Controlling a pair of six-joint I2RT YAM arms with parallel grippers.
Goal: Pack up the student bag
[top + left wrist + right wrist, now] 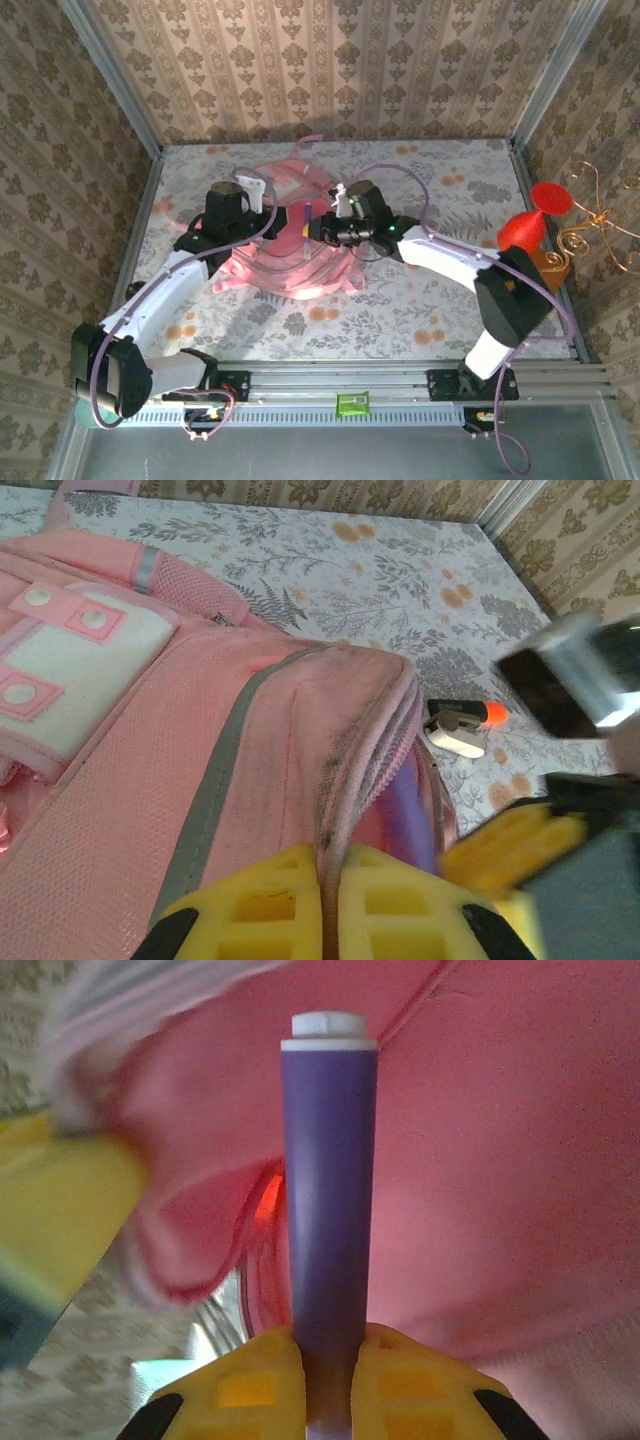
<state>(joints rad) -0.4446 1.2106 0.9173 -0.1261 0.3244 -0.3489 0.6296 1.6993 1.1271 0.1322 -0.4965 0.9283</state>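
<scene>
The student bag (285, 262) lies in the middle of the flowered surface (420, 300), between the two arms, with its white-patched front pocket facing up in the left wrist view. The left hand (330, 915) is pressed together on the zipper-edged rim of the bag's mouth, pinching a fold of pink fabric between its yellow pads and lifting it so the opening gapes. The right hand (330, 1385) pinches a purple marker (328, 1180) around its middle. The white-tipped end leads and points at the pink lining just inside that opening. The step in hand looks like feeding the marker into the main compartment. To do it well, the left hand should hold the rim high and taut without tugging the bag sideways, so the mouth does not sag across the marker's path. The right hand should advance along the marker's own axis and aim for the open gap rather than the fabric wall, which the tip seems close to. If the tip catches the lining, the marker could pivot in the grip. Release is best left until most of the barrel is past the rim, so the marker drops inside rather than rolling out. The two hands work close together, so any sideways correction should be small. A small black item with an orange cap (462, 723) lies on the surface just beside the bag.
</scene>
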